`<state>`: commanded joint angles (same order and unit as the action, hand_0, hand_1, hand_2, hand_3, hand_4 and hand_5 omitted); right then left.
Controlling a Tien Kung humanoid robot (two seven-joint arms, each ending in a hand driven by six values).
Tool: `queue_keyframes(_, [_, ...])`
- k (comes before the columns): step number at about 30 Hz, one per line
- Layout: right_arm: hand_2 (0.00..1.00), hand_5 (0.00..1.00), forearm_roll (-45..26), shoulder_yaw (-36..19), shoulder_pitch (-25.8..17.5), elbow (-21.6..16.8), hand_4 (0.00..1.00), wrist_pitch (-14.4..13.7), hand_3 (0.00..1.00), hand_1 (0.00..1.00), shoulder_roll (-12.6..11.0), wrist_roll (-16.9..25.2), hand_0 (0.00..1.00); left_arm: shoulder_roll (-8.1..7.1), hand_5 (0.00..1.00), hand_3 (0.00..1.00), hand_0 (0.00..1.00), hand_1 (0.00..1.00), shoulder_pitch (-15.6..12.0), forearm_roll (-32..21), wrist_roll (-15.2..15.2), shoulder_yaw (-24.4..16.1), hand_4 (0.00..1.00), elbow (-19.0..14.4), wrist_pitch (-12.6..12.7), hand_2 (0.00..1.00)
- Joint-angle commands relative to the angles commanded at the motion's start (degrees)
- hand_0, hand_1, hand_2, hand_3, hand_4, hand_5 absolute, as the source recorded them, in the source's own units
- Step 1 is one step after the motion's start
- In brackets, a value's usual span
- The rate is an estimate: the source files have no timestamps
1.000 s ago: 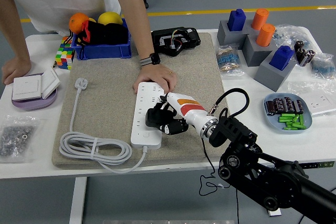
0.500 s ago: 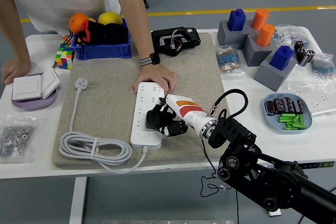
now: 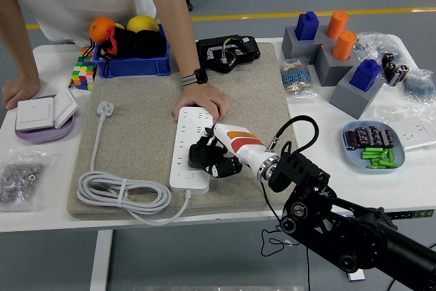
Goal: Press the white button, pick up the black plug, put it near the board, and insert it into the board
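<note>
Head view: the right hand (image 3: 212, 157) curls its black fingers (image 3: 225, 167) around a black plug (image 3: 199, 154) over the long white power strip (image 3: 189, 148). A person's hand (image 3: 200, 107) rests on the strip's far end.

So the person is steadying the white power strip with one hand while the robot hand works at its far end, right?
Not quite. The head view shows the robot hand over the near end of the white power strip, by the cable exit. The person's hand does rest on the far end, as you said.
</note>
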<state>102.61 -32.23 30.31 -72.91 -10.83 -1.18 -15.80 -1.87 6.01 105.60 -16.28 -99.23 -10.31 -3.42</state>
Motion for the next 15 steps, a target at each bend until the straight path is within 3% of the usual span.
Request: queue_keyframes(15, [0.415,0.002,-0.68,2.08,0.79,2.35,0.772,-0.22,0.542,0.38,0.57,0.32,0.39,-0.1,0.4,0.697,0.624,0.629,-0.24,0.03,-0.05,0.06,0.554,0.0,-0.07,0.636])
